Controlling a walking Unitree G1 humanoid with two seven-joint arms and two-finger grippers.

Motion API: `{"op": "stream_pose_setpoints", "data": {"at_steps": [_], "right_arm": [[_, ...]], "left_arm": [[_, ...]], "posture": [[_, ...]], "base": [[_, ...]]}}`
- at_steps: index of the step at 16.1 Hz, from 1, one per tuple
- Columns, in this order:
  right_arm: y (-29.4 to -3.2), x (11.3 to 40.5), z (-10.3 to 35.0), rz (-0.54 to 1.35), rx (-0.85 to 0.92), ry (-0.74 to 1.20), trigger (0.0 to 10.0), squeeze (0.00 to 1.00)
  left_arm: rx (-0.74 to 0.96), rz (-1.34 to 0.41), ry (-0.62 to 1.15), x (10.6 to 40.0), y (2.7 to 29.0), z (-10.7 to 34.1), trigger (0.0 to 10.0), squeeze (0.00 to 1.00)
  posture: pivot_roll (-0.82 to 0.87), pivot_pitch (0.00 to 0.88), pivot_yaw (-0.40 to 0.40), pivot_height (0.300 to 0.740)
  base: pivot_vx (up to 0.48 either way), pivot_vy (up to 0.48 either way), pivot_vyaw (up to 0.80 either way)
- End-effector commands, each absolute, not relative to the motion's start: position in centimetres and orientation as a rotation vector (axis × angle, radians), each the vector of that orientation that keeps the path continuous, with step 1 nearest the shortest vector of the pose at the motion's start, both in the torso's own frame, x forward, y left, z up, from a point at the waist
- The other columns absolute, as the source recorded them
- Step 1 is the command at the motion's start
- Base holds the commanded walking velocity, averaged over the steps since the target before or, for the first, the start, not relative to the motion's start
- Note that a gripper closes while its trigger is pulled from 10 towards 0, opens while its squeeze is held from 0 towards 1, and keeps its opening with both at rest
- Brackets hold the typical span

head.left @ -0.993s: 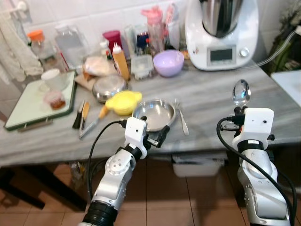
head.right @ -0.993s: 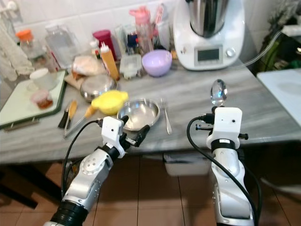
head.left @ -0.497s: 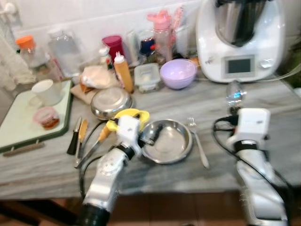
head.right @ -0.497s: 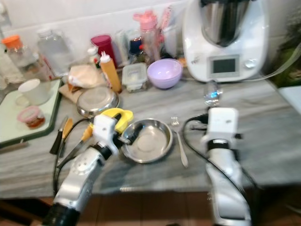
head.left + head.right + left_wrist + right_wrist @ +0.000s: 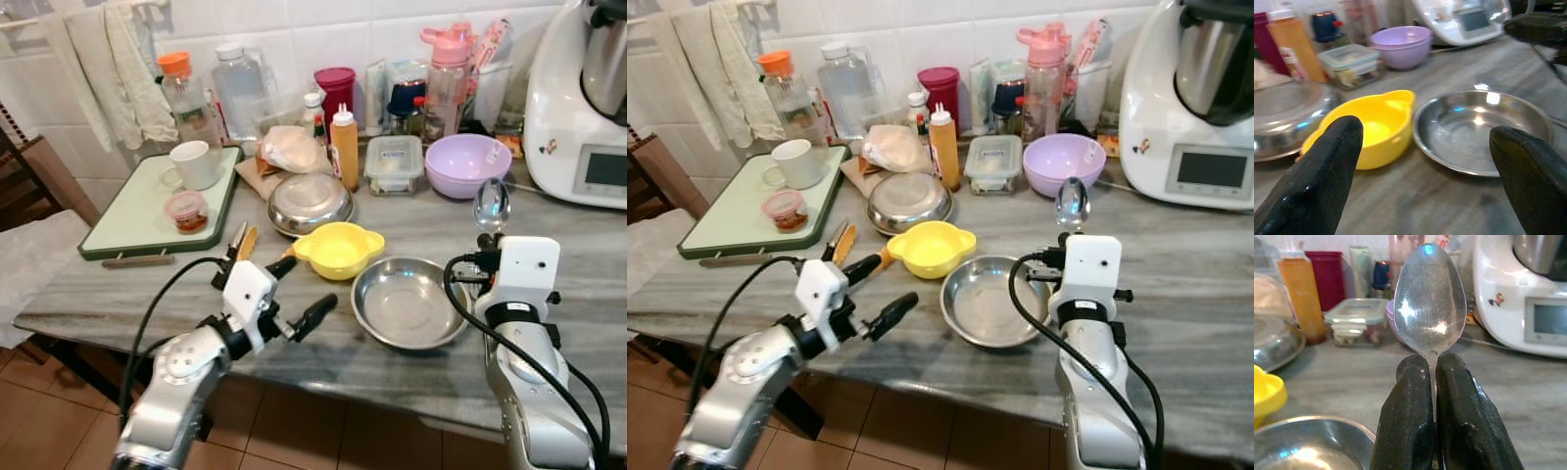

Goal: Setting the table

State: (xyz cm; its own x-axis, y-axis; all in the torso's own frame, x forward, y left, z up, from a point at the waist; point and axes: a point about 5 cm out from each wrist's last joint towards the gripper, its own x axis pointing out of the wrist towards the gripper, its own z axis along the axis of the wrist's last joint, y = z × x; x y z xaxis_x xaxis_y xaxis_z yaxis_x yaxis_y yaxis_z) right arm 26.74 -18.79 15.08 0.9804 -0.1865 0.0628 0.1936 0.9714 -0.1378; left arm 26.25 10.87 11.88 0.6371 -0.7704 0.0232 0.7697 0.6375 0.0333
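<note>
At right of centre, the right gripper point(image 5: 1432, 382) pinches a spoon point(image 5: 1430, 298) upright beside the steel plate point(image 5: 409, 304), while the empty left gripper point(image 5: 297, 292), lower left, gapes wide.

Shiny metal spoon point(image 5: 1430, 303); glossy steel plate point(image 5: 409, 304); veined countertop point(image 5: 588, 255).

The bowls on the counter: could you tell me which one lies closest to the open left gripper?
The yellow bowl with handles, just beyond the left gripper. The steel bowl lies further right, and the purple bowl stands at the back.
</note>
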Motion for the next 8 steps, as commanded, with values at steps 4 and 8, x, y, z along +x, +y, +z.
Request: {"op": "stream_pose_setpoints", "data": {"at_steps": [4, 8], "right_arm": [[-19.6, 25.7, 14.5, -0.247, -0.062, 0.028, 10.0, 0.0], [-20.1, 24.6, 12.9, -0.27, -0.008, 0.145, 10.0, 0.0]], "left_arm": [[0.005, -1.02, 0.023, 24.9, 11.3, 12.2, 10.0, 0.0], [-0.006, -1.034, 0.03, 24.9, 11.4, 12.7, 10.0, 0.0]], "posture": [[-0.2, 0.013, 0.136, 0.74], [-0.21, 0.017, 0.141, 0.74]], "base": [[0.0, 0.0, 0.0], [0.0, 0.0, 0.0]]}}
